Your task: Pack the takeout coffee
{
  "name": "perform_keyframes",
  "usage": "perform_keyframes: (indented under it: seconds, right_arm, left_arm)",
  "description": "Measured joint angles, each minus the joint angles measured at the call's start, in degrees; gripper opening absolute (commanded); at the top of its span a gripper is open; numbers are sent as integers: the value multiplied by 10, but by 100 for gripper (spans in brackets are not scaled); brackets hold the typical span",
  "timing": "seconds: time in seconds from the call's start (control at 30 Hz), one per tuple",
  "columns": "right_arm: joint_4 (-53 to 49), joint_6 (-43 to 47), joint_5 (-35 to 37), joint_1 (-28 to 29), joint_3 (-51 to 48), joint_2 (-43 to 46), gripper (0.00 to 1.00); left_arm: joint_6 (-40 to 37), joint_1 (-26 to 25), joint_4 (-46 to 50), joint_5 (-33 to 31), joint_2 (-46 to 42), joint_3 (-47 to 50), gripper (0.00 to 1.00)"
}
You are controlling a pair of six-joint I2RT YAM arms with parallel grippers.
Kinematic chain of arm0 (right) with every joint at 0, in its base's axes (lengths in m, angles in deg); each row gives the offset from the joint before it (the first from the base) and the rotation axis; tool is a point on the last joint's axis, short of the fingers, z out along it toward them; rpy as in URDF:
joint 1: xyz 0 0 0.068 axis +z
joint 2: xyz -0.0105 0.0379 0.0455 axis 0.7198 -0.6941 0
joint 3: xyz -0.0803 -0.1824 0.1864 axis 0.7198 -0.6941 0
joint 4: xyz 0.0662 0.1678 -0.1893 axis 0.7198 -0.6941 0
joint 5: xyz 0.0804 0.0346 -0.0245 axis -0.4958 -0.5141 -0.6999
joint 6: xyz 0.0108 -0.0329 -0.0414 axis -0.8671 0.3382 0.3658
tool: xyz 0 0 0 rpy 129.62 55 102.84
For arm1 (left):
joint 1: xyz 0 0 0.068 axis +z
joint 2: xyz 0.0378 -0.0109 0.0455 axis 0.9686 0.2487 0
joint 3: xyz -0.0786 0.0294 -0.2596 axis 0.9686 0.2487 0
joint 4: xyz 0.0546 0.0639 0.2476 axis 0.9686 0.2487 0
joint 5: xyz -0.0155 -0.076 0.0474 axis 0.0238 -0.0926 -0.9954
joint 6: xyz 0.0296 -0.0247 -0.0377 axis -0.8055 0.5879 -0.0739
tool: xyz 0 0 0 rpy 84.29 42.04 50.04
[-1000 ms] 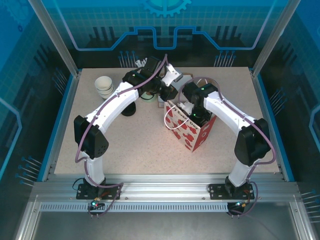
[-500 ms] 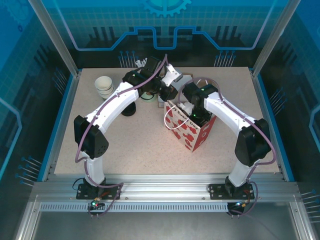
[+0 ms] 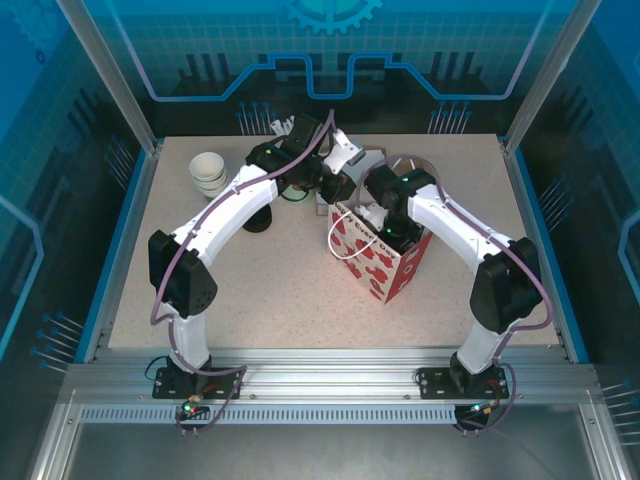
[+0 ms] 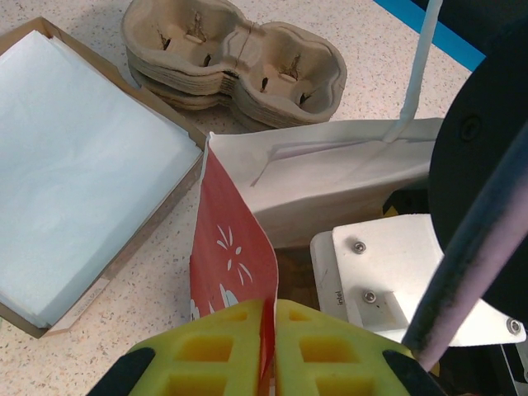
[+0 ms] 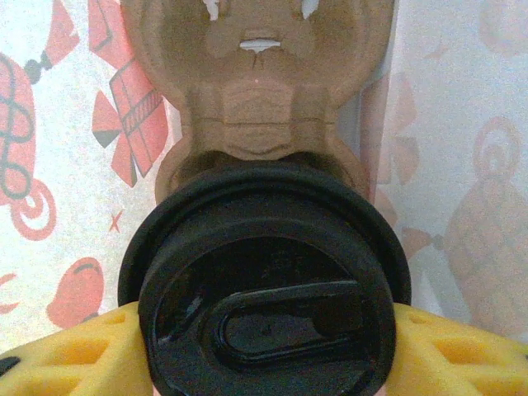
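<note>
Though tray [image 5: 257,107] is matte pulp, round lid [image 5: 264,297] glossy.

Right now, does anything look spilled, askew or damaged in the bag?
Nothing stands out. The takeout coffee sits lidded in the pulp carrier inside the paper bag, with no spill showing; the left gripper pinches the bag's rim.

Our left arm [image 3: 222,215] and right arm [image 3: 455,228]: white shells, black joints, draped purple cable [image 4: 478,247]. Yellow latticed pads [image 4: 219,346] tip our left gripper [image 4: 270,307]; at its three o'clock, a white three-screw plate [image 4: 388,264].
</note>
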Motion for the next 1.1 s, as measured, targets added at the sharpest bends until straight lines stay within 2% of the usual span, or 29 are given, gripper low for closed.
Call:
perform_keyframes:
  seconds: [0.1, 0.23, 0.73, 1.1]
  right_arm:
    - [-1, 0, 8, 2, 3, 0, 79]
    - [-5, 0, 18, 2, 11, 0, 82]
    - [-16, 0, 17, 3, 37, 45, 87]
    - [-19, 0, -23, 2, 82, 124, 88]
  left_arm:
    - [2, 0, 0, 0, 0, 0, 12]
    - [2, 0, 0, 2, 0, 0, 12]
    - [2, 0, 0, 4, 0, 0, 12]
    - [2, 0, 0, 5, 0, 0, 12]
